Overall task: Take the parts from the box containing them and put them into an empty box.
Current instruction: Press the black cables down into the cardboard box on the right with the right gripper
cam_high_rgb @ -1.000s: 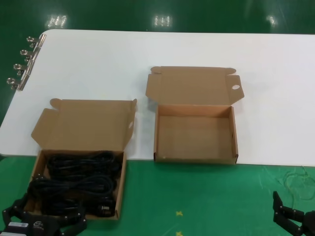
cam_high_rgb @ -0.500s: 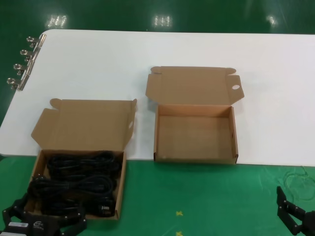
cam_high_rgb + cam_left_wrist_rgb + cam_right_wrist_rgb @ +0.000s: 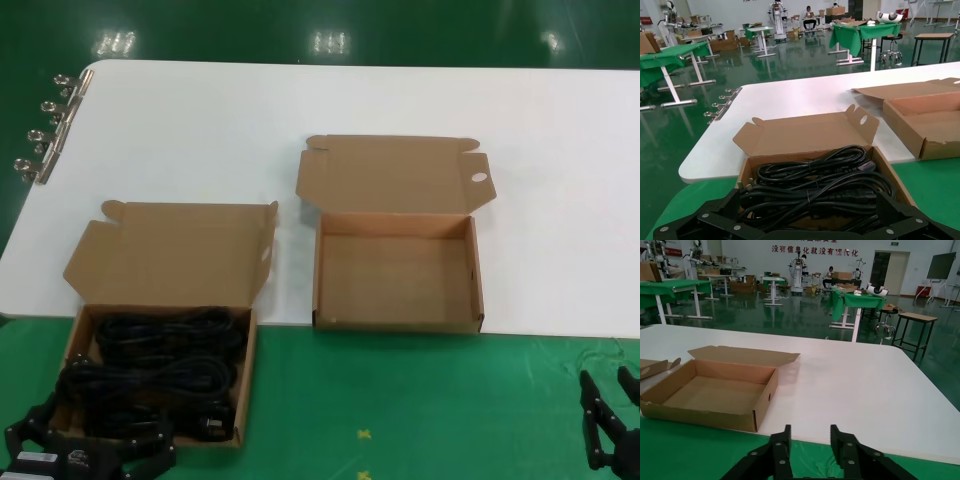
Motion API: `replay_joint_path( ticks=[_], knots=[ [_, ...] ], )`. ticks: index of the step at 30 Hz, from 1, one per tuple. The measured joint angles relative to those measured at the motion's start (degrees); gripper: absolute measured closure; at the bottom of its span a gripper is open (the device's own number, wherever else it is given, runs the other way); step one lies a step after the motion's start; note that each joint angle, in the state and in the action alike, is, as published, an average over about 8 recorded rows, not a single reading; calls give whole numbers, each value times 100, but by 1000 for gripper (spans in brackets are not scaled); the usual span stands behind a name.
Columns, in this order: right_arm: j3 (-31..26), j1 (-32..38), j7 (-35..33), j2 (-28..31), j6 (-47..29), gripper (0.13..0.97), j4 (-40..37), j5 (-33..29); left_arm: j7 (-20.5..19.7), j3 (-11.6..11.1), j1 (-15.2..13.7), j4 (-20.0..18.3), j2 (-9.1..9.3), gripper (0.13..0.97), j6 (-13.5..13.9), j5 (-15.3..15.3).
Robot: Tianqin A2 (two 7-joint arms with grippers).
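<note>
Lying coiled in slim bundles, black cords fill wing-lidded cardboard box; left gripper's fingers spread, right's closing, both empty.

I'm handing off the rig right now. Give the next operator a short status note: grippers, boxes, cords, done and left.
Left gripper: open, empty, low at the near end of the box of cords.
Right gripper: closing, empty, at the near right over the green mat, away from both boxes.
Power cords: all coiled inside their box, at the near left.
Empty box: open, at the table's near edge in the middle, nothing inside.
Done: no transfer.
Left: grasp each cord and move it across.
</note>
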Motion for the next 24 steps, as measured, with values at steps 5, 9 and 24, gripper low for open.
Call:
replay_joint_path(
  ticks=[5, 9, 24],
  knots=[
    [0, 0, 0, 0, 0, 749, 0, 0, 0, 0, 0, 0, 0, 132, 0, 0],
    [0, 0, 0, 0, 0, 809, 0, 0, 0, 0, 0, 0, 0, 132, 0, 0],
    [0, 0, 0, 0, 0, 914, 0, 0, -4, 25, 2, -8, -22, 132, -17, -1]
  ],
)
